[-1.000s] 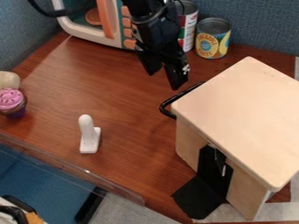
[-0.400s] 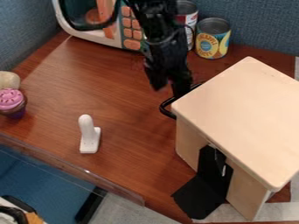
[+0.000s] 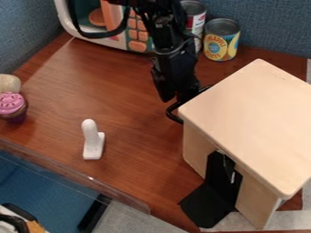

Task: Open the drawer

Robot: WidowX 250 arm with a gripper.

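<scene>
Hanging beside the handle [image 3: 172, 114]; fingers [image 3: 167, 94] slightly parted, hold unclear; tabletop [image 3: 130, 104] runs between cabinet [image 3: 255, 113] and white stand [image 3: 93, 148]

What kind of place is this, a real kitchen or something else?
Probably a robot test table with play-kitchen props: a toy microwave, a pink-topped cupcake and a wooden box near the robot's hand.

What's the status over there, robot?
Tool at the handle, grip unconfirmed. Drawer looks shut under the box's top. White piece stands off to the side.
</scene>
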